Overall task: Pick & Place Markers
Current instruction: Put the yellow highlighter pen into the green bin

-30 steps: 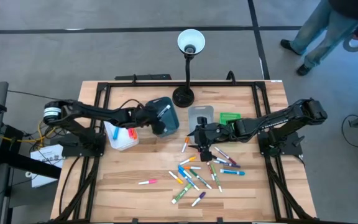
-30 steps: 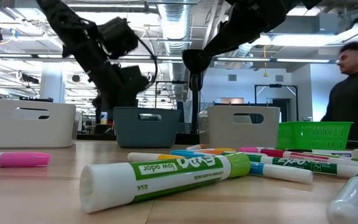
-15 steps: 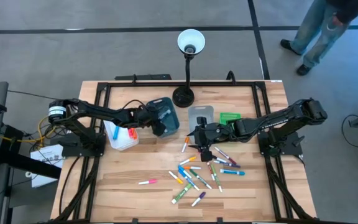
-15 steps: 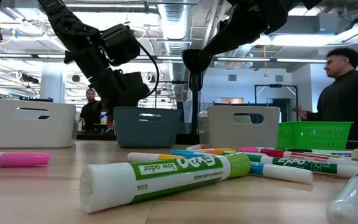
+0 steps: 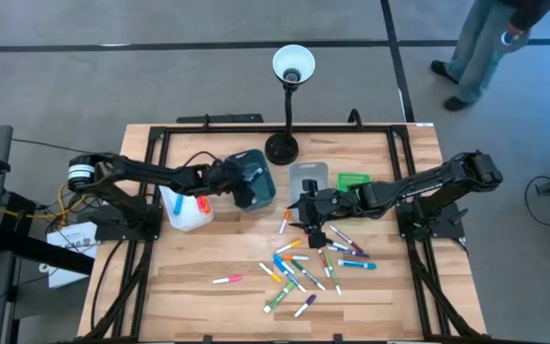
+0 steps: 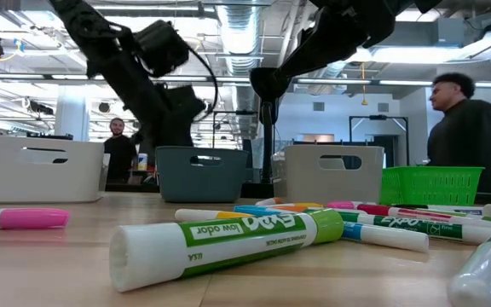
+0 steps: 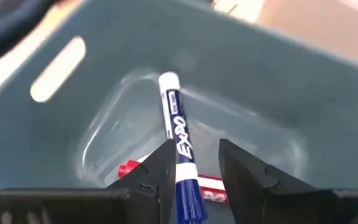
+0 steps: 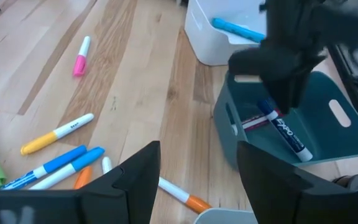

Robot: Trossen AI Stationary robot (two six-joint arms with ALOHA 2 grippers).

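Observation:
My left gripper (image 7: 197, 174) hangs open over the teal bin (image 5: 259, 175) at the table's far left of centre. At its fingers a blue-capped white marker (image 7: 178, 134) is just being let go, above a red marker (image 7: 129, 169). The right wrist view shows that blue marker (image 8: 284, 134) pointing into the bin, its cap end still at the gripper's fingertips. My right gripper (image 5: 313, 229) stands open above the far edge of the scattered markers (image 5: 304, 268), with nothing between its fingers (image 8: 197, 180).
A white bin (image 5: 187, 210) left of the teal one holds a cyan marker (image 8: 238, 30). A grey bin (image 5: 308, 177), a green basket (image 5: 354, 180) and a lamp base (image 5: 282, 148) stand at the far side. A pink marker (image 5: 225, 280) lies alone near left.

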